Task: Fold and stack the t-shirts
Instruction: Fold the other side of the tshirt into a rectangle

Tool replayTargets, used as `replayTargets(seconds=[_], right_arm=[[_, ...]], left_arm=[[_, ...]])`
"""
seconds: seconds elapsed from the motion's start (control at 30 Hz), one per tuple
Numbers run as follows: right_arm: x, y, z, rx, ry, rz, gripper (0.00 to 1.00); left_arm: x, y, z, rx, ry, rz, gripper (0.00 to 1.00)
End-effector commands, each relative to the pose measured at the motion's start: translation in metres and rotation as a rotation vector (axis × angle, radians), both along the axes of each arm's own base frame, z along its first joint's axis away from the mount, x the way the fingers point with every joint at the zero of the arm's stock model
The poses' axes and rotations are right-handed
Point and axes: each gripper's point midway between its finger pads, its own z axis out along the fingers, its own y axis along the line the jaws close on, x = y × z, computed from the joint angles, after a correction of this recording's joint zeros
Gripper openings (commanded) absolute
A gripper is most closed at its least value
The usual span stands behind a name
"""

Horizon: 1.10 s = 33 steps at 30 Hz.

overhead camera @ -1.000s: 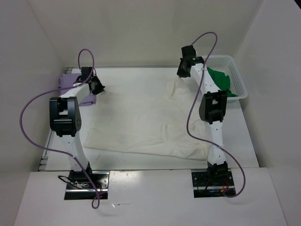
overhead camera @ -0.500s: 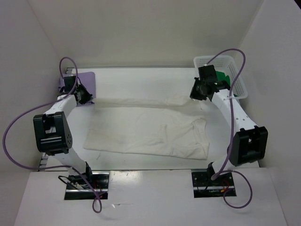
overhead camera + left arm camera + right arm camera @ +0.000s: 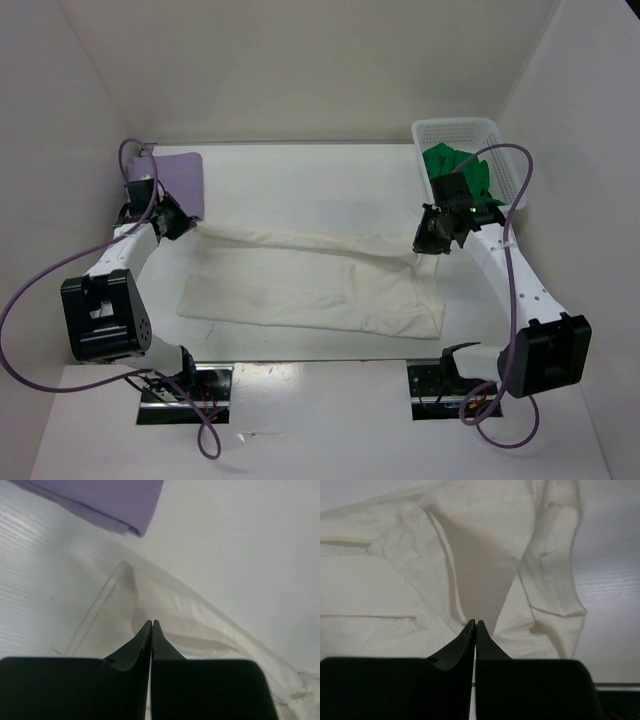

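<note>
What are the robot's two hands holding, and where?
Both pinch the cream shirt: the left gripper at the left end of its stretched edge, the right gripper at the right end.

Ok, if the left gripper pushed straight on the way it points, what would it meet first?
The cream shirt that the left gripper grips, bunched at its jaws. Past that, bare table, then probably the purple shirt; depth is unclear.

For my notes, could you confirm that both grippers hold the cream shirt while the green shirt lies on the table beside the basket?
Not quite: the green shirt lies inside the basket, as the top external view shows; the rest stands.
</note>
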Motion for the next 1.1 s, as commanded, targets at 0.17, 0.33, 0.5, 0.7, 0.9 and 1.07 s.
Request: replayTargets(seconds=[0.17,0.33,0.5,0.7,0.9,1.07], right_arm=[[-0.054,-0.012,-0.005,0.016,0.140,-0.057,0.01],[-0.076,-0.014,-0.009,0.016,0.188,-0.077,0.01],[-0.091,-0.019,-0.006,0.005,0.221,-0.105,0.01],[-0.097,-0.019,-0.002,0.011,0.211,-0.113,0.06],[-0.099,-0.011,-0.001,0.022,0.226,-0.071,0.29],[-0.079,0.002,-0.004,0.058,0.205,-0.019,0.15]], left_arm=[[-0.029,0.010,-0.004,0.004,0.029,0.071,0.00],[-0.036,0.012,-0.011,0.008,0.060,0.093,0.00],[-0.049,0.016,-0.017,0.021,0.098,0.139,0.00],[-0.058,0.026,-0.010,0.042,0.095,0.207,0.10],[-0.036,0.036,0.038,0.044,0.001,0.244,0.30],[-0.026,0.020,0.045,-0.025,-0.054,0.176,0.34]])
